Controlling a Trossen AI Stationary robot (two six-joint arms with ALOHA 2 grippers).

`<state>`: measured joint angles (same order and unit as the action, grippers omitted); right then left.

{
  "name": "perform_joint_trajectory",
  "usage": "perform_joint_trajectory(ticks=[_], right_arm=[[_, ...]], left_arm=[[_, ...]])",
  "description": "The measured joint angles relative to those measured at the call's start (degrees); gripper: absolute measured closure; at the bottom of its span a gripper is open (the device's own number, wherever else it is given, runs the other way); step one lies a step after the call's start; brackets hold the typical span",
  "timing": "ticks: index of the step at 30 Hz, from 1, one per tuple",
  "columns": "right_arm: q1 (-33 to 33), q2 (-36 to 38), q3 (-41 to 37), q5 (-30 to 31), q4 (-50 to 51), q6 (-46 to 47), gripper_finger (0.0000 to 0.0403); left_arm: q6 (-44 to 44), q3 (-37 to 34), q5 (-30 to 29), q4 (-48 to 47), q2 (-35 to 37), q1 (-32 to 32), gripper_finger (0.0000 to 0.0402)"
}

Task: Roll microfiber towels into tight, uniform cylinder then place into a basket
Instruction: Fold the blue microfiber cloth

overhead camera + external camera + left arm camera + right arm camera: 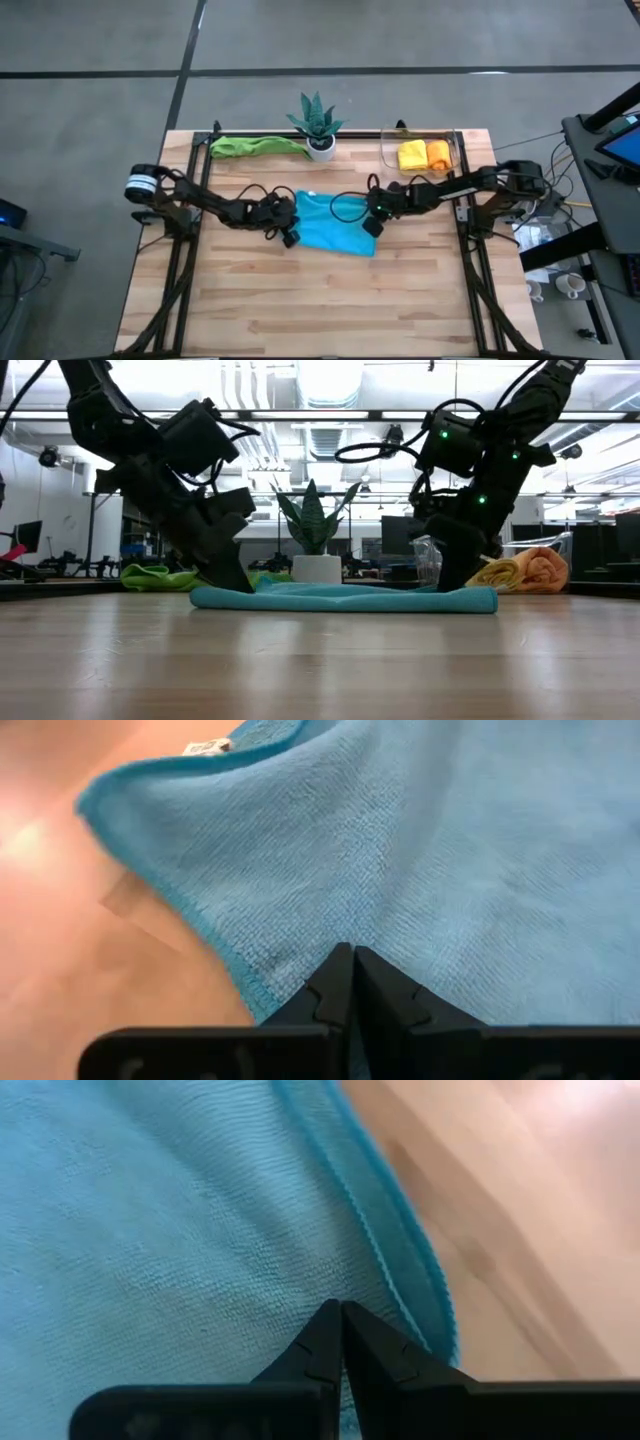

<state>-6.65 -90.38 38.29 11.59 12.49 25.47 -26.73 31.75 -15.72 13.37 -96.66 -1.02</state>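
Note:
A light blue towel (335,228) lies spread flat on the table's middle; it also shows in the low view (340,598). My left gripper (290,234) is down on its left edge with the fingers shut (352,954). My right gripper (372,224) is down near its right edge, also shut (340,1308). A green towel (255,146) lies crumpled at the far left. The clear basket (455,150) at the far right holds a yellow roll (411,155) and an orange roll (438,153). My left gripper pinches a small fold of the blue towel just inside its left hemmed edge (300,955), at the fingertips; creases run toward the tips. The fingers slant down from the table's left. The towel lies on the table. One layer or several, I cannot tell. My right gripper pinches the blue towel a little inside its right hemmed edge (385,1295), at the fingertips. The fingers slant down from the table's right. The towel lies flat on the table around them.
A green spiky plant in a white pot (318,128) stands at the far edge, between the green towel and the basket. Bare wood (320,300) lies on the near side of the blue towel. Black frame rails (185,270) run along both sides.

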Motion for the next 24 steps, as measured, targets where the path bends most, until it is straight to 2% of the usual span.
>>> perform_joint_trajectory(ticks=[5, 9, 15, 17, 21, 24], right_arm=[[-0.26, 0.96, -0.14, 4.44, 3.89, 0.08, 0.0395], [-0.27, 1.84, 0.23, 4.98, 4.37, -0.02, 0.0395], [-0.27, 7.22, 1.68, 6.60, 1.24, -2.61, 0.0395], [-0.29, 8.03, 1.70, 4.37, -3.49, -3.53, 0.0394], [-0.30, 6.67, 2.08, -4.98, -12.34, -5.72, 0.0394], [-0.28, 3.01, 4.29, -6.02, -12.72, -7.12, 0.0394]], left_arm=[[-1.48, -0.68, -0.43, 0.10, 0.02, -1.17, 0.0402], [-1.48, -0.72, -0.85, 0.20, 0.00, -1.20, 0.0401], [-1.48, -0.79, -1.06, 0.41, 0.00, -1.20, 0.0402], [-1.46, -0.90, -1.73, 1.17, 0.18, -1.22, 0.0401], [-0.58, -0.88, -2.68, 2.95, 2.14, -1.22, 0.0401], [1.03, -1.17, -2.85, 1.37, 5.40, -1.20, 0.0401]])
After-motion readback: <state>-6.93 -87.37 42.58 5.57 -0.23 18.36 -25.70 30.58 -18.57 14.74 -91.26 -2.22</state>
